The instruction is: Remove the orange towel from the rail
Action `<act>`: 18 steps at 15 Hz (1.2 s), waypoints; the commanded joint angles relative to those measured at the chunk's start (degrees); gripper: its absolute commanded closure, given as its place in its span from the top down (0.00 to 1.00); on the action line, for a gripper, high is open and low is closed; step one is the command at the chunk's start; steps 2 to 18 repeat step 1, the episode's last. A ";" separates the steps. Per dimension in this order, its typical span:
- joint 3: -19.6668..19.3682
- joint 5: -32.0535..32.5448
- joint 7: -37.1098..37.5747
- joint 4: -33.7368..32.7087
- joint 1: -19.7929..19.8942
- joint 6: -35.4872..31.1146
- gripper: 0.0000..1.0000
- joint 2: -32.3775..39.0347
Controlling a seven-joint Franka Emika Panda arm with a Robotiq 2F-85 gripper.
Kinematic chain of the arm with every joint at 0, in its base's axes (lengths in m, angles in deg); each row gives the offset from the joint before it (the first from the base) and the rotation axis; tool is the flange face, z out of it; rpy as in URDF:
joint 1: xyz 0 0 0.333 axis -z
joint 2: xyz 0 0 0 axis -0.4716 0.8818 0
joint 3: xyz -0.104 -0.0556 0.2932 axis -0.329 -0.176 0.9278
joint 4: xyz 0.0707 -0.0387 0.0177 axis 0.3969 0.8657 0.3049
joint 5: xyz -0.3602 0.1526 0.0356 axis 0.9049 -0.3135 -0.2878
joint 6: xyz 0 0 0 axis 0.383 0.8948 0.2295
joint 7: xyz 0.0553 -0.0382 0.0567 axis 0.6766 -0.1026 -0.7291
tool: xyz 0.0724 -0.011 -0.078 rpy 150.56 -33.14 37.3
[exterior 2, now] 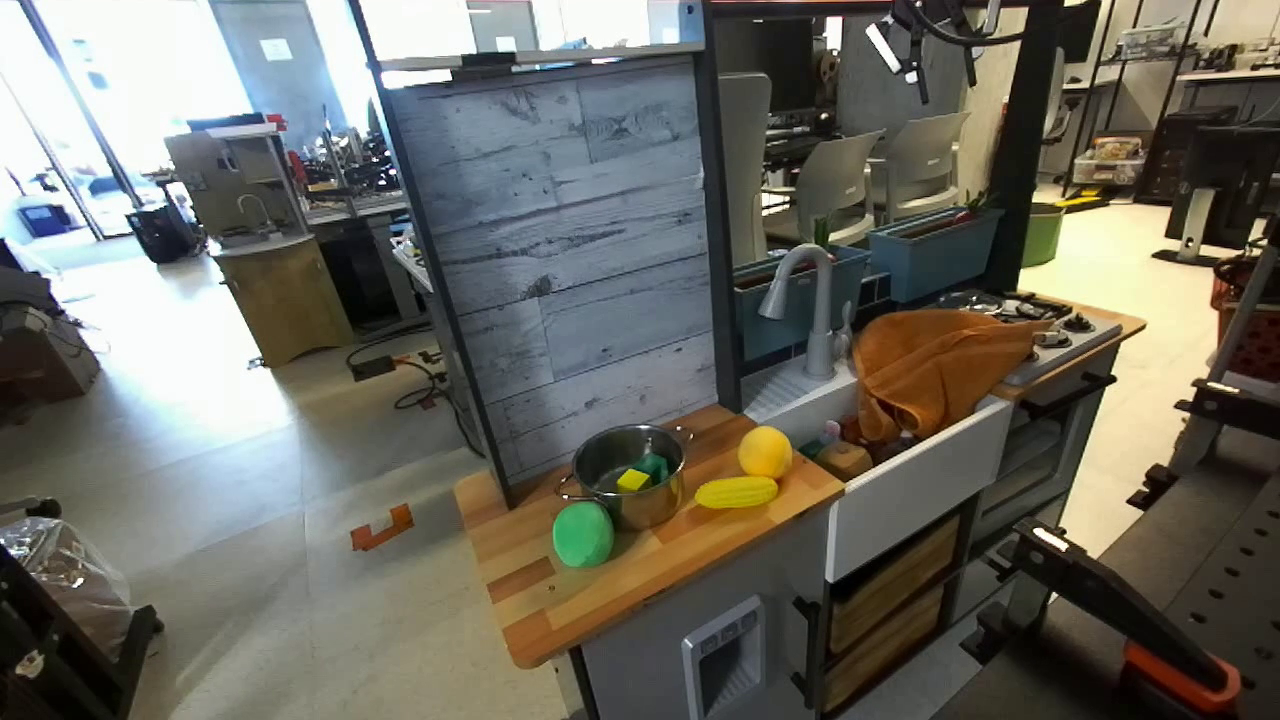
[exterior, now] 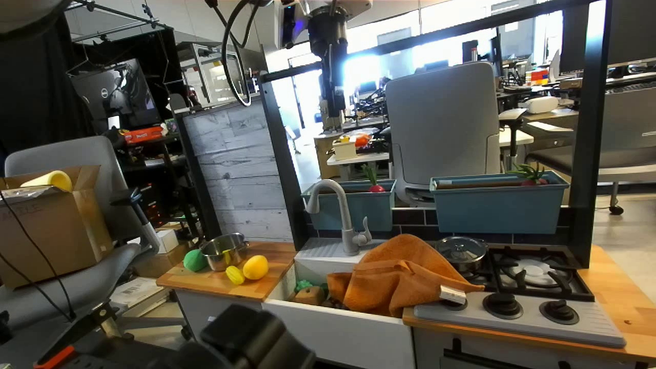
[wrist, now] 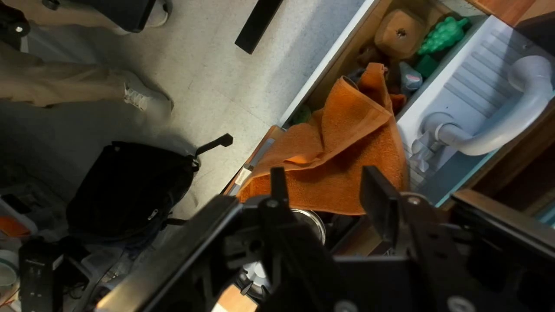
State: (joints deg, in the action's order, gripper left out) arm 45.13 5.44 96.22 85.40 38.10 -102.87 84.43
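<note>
The orange towel (exterior: pixel 405 277) lies crumpled across the sink and the near edge of the stove, off the rail. It also shows in an exterior view (exterior 2: pixel 925 370) and in the wrist view (wrist: pixel 342 182). The rail (exterior: pixel 435 37) is the thin dark bar across the top of the black frame, and nothing hangs on it. My gripper (exterior: pixel 335 110) points down, high above the sink and well above the towel. It also shows in an exterior view (exterior 2: pixel 945 85). In the wrist view its two fingers (wrist: pixel 324 173) are wide apart with nothing between them.
The grey faucet (exterior: pixel 333 205) stands up behind the sink (exterior: pixel 338 328). Blue planters (exterior: pixel 499 205) sit behind it. A lidded pot (exterior: pixel 462 253) is on the stove. A steel pot (exterior 2: pixel 630 475) and toy food stand on the wooden counter. Black posts (exterior: pixel 589 133) flank the opening.
</note>
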 commanded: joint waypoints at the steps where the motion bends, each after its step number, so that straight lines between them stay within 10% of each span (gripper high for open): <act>1: 0.51 0.40 0.10 -0.49 0.16 0.28 0.48 0.21; 18: 0.51 0.40 0.10 -0.49 0.16 0.28 0.48 0.21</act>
